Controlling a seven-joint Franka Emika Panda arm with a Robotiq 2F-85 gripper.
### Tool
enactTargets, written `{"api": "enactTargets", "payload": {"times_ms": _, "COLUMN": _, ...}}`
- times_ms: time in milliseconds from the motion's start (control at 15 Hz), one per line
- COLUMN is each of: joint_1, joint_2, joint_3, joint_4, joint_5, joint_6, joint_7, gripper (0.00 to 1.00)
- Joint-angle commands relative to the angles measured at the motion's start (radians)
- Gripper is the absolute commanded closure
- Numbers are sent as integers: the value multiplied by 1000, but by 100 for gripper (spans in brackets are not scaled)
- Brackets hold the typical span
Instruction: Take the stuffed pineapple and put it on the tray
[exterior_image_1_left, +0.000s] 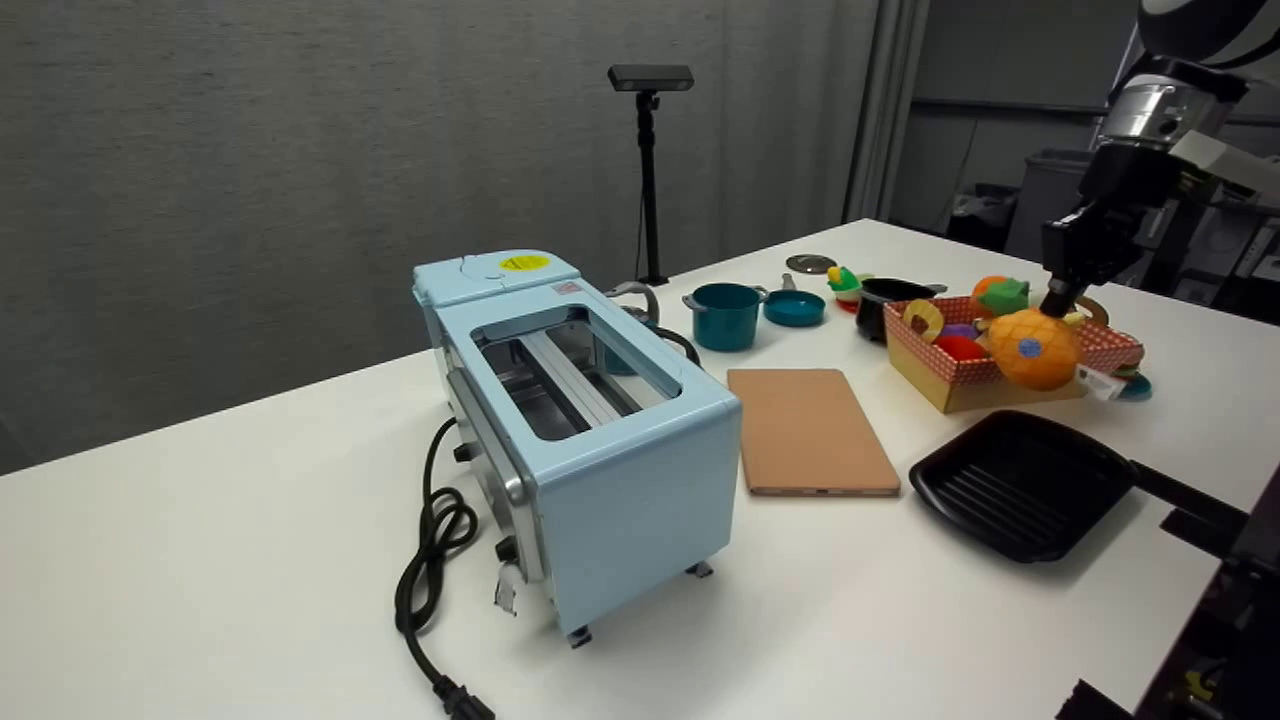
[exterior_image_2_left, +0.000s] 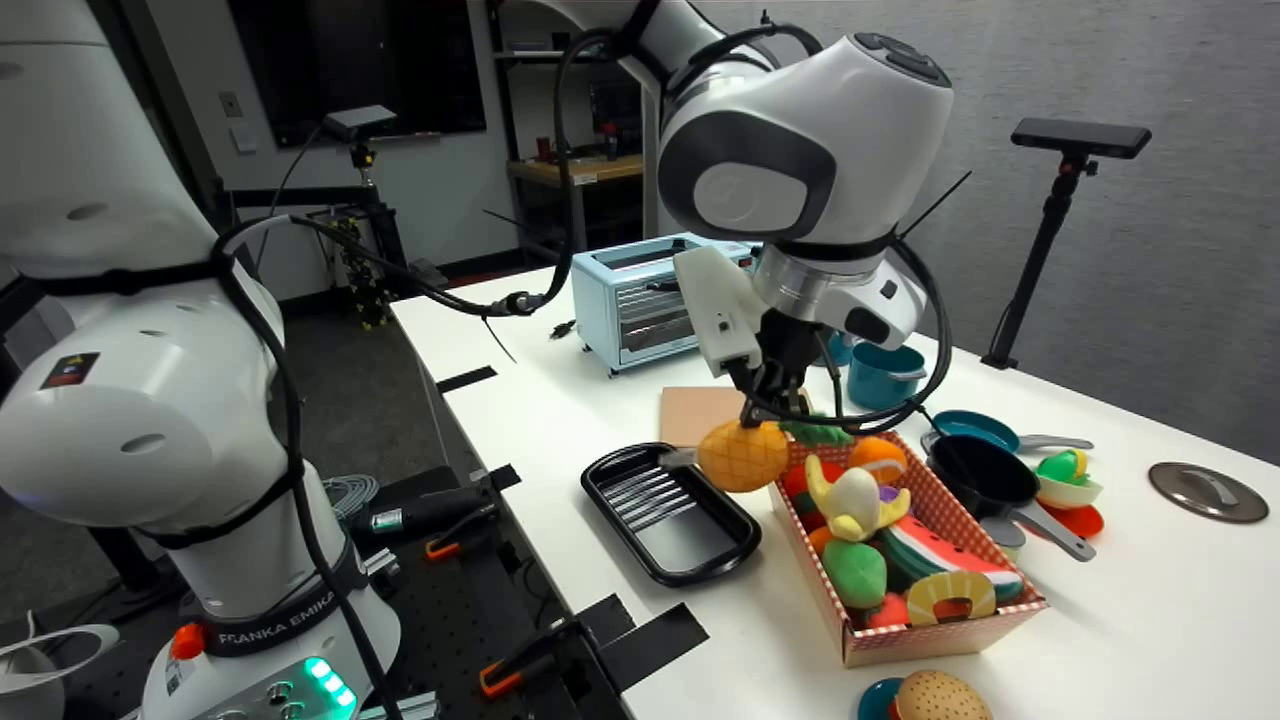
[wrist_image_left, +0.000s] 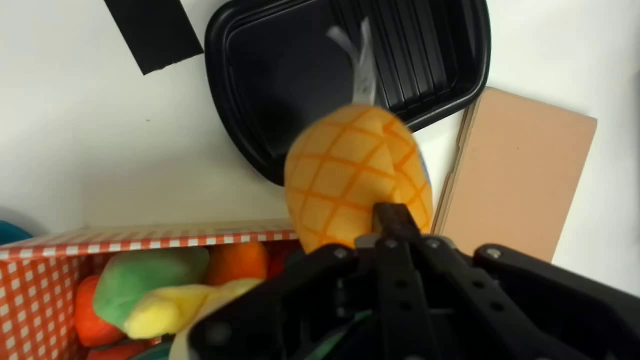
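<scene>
The stuffed pineapple (exterior_image_1_left: 1040, 350) is orange-yellow with a crosshatch pattern and a white tag. It hangs in the air between the toy basket and the tray in an exterior view (exterior_image_2_left: 740, 457), and it also shows in the wrist view (wrist_image_left: 340, 175). My gripper (wrist_image_left: 395, 220) is shut on the pineapple at its upper part; it shows in both exterior views (exterior_image_1_left: 1058, 300) (exterior_image_2_left: 752, 412). The black tray (exterior_image_1_left: 1020, 490) lies on the table, with nothing in it; it shows in an exterior view (exterior_image_2_left: 690, 540) and past the pineapple in the wrist view (wrist_image_left: 280, 65).
A red-checked basket (exterior_image_2_left: 835, 610) full of toy foods stands beside the tray. A flat brown board (exterior_image_1_left: 810, 430) lies near the tray. A blue toaster oven (exterior_image_1_left: 640, 520) stands beyond the board. Pots and pans (exterior_image_2_left: 980, 480) stand behind the basket.
</scene>
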Motion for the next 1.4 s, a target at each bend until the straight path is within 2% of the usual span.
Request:
{"api": "enactTargets", "payload": {"times_ms": 0, "joint_1": 2, "joint_2": -81, "joint_3": -16, "joint_4": -56, "joint_5": 20, "joint_6": 5, "joint_7": -38, "gripper": 100}}
{"api": "enactTargets", "payload": {"times_ms": 400, "joint_1": 27, "joint_2": -104, "joint_3": 17, "joint_4": -113, "joint_5": -54, "joint_6": 33, "joint_7": 11, "gripper": 100}}
{"api": "enactTargets", "payload": {"times_ms": 800, "joint_1": 65, "joint_2": -72, "joint_3": 89, "joint_4": -156, "joint_5": -205, "joint_6": 56, "joint_7": 131, "gripper": 100}}
{"api": "enactTargets", "payload": {"times_ms": 867, "joint_1": 69, "joint_2": -69, "joint_3": 94, "joint_4": -151, "joint_5": -210, "joint_6": 37, "joint_7": 148, "gripper": 74}}
{"api": "enactTargets", "payload": {"times_ms": 933, "joint_1": 73, "joint_2": -67, "joint_3": 98, "joint_4": -147, "joint_5": -216, "joint_6": 23, "joint_7": 160, "gripper": 73}}
{"api": "enactTargets", "payload": {"times_ms": 1267, "joint_1": 76, "joint_2": -84, "joint_3": 93, "joint_4": -132, "joint_5": -215, "joint_6": -14, "joint_7": 144, "gripper": 37}}
{"api": "enactTargets", "payload": {"times_ms": 1333, "joint_1": 71, "joint_2": -91, "joint_3": 82, "joint_4": -125, "joint_5": -202, "joint_6": -51, "joint_7": 118, "gripper": 28}}
